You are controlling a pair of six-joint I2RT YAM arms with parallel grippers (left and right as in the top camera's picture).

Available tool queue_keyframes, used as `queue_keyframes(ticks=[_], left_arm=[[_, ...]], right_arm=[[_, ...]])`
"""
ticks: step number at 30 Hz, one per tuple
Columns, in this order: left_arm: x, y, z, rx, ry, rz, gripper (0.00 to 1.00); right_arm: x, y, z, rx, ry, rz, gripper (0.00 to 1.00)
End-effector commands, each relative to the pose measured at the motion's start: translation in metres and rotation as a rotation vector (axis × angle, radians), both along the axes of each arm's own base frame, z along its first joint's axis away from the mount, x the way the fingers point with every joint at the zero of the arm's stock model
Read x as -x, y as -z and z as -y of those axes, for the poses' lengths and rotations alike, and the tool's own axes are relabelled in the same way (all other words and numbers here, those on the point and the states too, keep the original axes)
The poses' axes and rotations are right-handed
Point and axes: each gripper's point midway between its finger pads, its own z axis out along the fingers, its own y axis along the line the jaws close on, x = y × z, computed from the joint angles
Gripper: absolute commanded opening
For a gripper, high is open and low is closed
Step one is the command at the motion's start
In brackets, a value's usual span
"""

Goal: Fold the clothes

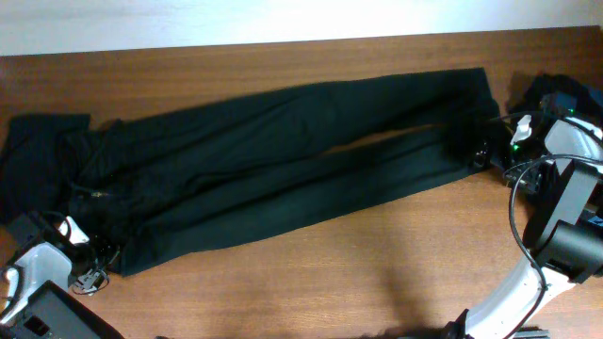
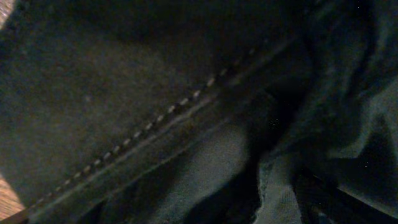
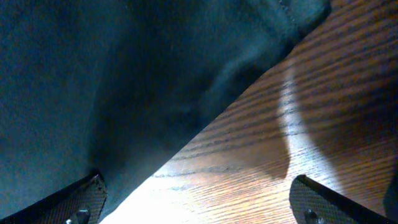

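Observation:
A long pair of black trousers [image 1: 283, 160] lies spread flat and slanting across the table, waist at the left, leg ends at the right. My left gripper [image 1: 94, 271] sits low at the waist's near corner. Its wrist view is filled with black cloth and a stitched seam [image 2: 155, 121], and its fingers do not show there. My right gripper [image 1: 482, 153] is at the end of the near leg. It stands open [image 3: 199, 205]: one fingertip [image 3: 78, 199] is at the hem of the black cloth [image 3: 124, 74], the other [image 3: 320, 202] over bare wood.
Another black garment [image 1: 38, 151] lies bunched at the far left, touching the waist. A dark heap [image 1: 561, 94] with a hint of blue sits at the right edge behind my right arm. Bare wooden table [image 1: 330, 273] runs along the front.

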Motion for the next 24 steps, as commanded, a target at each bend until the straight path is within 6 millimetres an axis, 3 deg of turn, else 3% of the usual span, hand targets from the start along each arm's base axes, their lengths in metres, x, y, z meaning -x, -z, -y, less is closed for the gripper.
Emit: queue_keyframes(ticks=[1,11,16,24], left_arm=[[0.0,0.002,0.002,0.015,-0.001,0.006,0.99],[0.0,0.002,0.002,0.015,-0.002,0.006,0.99],[0.0,0.002,0.002,0.014,-0.001,0.006,0.99],[0.0,0.002,0.002,0.014,-0.001,0.006,0.99]], right_arm=[[-0.006,-0.006,0.003,0.018,0.002,0.015,0.99],[-0.008,-0.006,0.004,0.023,-0.001,0.023,0.99],[-0.015,-0.007,0.009,0.056,-0.104,0.065,0.99],[-0.033,-0.01,0.033,0.176,-0.096,0.121,0.99]])
